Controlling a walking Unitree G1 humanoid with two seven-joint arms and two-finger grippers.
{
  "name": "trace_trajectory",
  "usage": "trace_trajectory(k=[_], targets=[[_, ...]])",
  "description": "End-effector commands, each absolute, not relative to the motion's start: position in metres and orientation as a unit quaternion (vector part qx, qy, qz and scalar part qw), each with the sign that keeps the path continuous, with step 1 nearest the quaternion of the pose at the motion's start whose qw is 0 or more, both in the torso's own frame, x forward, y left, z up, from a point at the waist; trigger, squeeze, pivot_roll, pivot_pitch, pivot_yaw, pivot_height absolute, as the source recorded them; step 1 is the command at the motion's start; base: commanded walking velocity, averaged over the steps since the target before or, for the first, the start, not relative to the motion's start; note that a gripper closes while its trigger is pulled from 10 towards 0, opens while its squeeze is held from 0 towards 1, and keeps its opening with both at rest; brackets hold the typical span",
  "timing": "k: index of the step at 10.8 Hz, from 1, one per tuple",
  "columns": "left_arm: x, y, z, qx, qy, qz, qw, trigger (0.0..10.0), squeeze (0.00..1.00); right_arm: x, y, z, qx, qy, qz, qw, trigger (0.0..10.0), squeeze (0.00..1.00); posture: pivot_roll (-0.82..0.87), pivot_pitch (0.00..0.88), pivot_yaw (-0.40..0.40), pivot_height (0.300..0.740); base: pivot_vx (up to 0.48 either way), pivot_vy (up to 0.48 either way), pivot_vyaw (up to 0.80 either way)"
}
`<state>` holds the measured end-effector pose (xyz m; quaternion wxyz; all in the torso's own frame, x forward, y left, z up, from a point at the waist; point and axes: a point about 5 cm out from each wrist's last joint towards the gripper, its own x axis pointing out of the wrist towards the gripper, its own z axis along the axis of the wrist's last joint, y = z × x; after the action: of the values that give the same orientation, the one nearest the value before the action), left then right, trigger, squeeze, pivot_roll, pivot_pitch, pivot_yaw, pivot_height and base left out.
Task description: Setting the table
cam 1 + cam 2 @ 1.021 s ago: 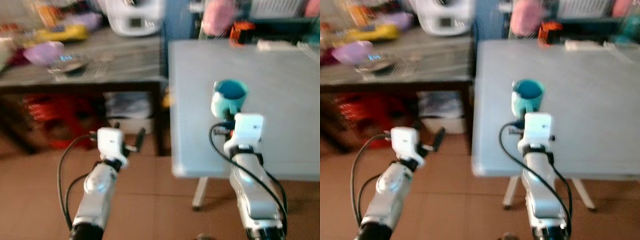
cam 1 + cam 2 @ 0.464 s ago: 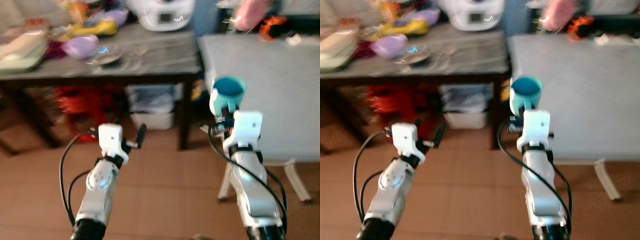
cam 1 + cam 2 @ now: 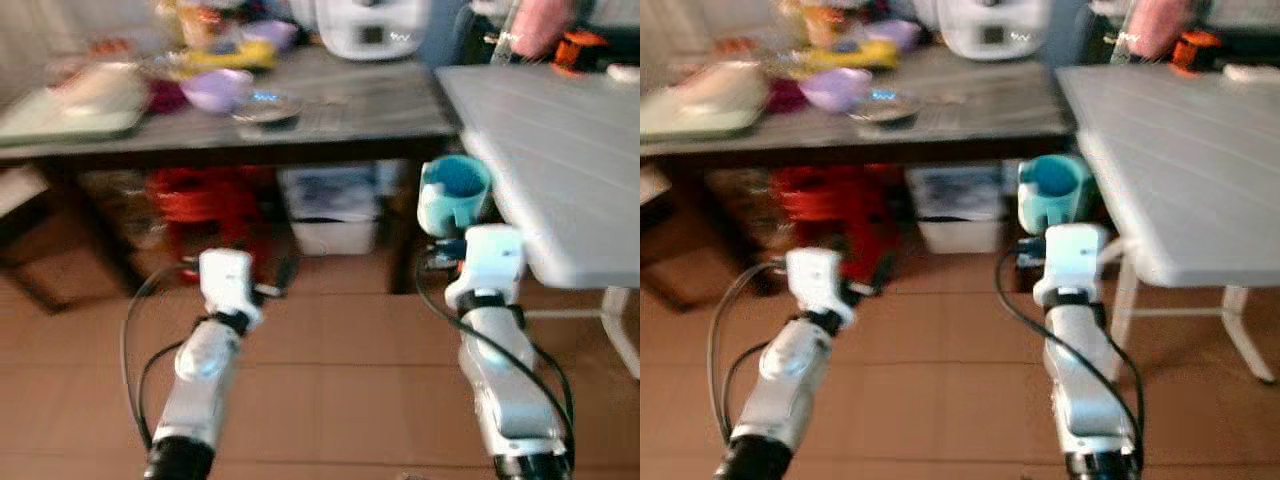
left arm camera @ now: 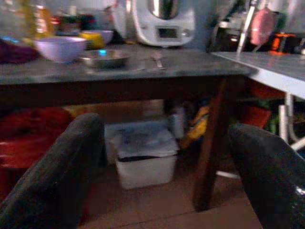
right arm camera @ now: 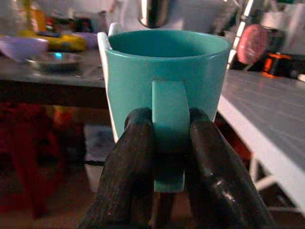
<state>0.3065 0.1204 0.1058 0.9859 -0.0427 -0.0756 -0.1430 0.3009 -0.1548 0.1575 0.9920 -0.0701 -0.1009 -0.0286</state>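
Note:
A teal mug [image 3: 454,194] is held upright by its handle in my right gripper [image 5: 167,138], whose two black fingers [image 5: 133,157] are shut on the handle. The mug [image 5: 167,81] hangs in the air just left of the corner of the light grey table [image 3: 560,150]. My left gripper [image 4: 162,176] is open and holds nothing; it hangs just above table height over the floor, facing the dark wooden table [image 3: 330,110]. On that table stand a purple bowl [image 3: 215,88], a metal dish [image 3: 265,106] and cutlery [image 4: 157,59].
A white kitchen appliance [image 3: 370,25] stands at the back of the dark table. Under that table are red things [image 3: 205,195] and a white storage box [image 3: 335,210]. Brown tiled floor [image 3: 330,380] lies open in front of me. The grey table's white legs [image 3: 615,330] stand at right.
The whole picture has slid to the right, so the camera turned left: the dark table now fills the middle and the grey table sits at the right. The mug stays in my right gripper.

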Motion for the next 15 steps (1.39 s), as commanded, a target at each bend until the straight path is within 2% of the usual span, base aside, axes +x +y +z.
trace_trajectory(k=[1, 3, 6, 15], targets=[[0.3066, 0.1136, 0.1069, -0.041, -0.077, -0.152, 0.985, 10.0, 0.00, 0.3000, -0.1618, 0.1607, -0.074, -0.108, -0.037, 0.991, 10.0, 0.00, -0.15, 0.077, 0.072, 0.740, 0.000, 0.000, 0.00], [0.3052, 0.1117, 0.1078, -0.036, -0.081, -0.165, 0.982, 10.0, 0.00, 0.3000, -0.1606, 0.1618, -0.085, -0.112, -0.033, 0.990, 10.0, 0.00, -0.15, 0.077, 0.070, 0.740, 0.000, 0.000, 0.00], [0.3034, 0.1102, 0.1082, -0.045, -0.085, -0.176, 0.980, 10.0, 0.00, 0.3003, -0.1600, 0.1605, -0.083, -0.111, -0.034, 0.990, 10.0, 0.00, -0.15, 0.078, 0.072, 0.740, 0.000, 0.000, 0.77], [0.3016, 0.1060, 0.1089, -0.054, -0.085, -0.189, 0.977, 10.0, 0.00, 0.3016, -0.1595, 0.1607, -0.084, -0.112, -0.031, 0.990, 10.0, 0.00, -0.15, 0.084, 0.070, 0.740, 0.286, 0.000, 0.00]])
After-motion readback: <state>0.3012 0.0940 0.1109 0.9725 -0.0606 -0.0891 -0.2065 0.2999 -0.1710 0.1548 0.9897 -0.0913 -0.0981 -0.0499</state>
